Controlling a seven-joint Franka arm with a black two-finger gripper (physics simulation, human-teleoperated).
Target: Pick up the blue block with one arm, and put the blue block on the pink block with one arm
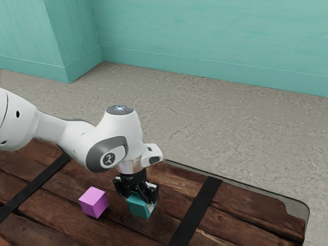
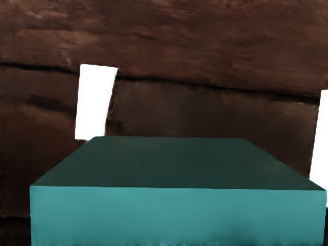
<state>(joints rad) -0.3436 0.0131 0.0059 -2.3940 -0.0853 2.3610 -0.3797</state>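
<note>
Wooden surface point(image 1: 246, 205), with blue block point(image 1: 139, 208) resting under the jaws and pink block point(image 1: 93, 201) just beside. Can't tell if clenched or released. Best to squeeze flat faces squarely, then lift straight.

the blue block point(image 1: 139, 207), more teal than blue, is a plain cube that looks to sit upright on the dark wooden table point(image 1: 246, 215), directly under my gripper point(image 1: 137, 196). the pink block point(image 1: 93, 202), a similar violet-pink cube, rests just beside it toward the exterior view's left, not touching.
</note>
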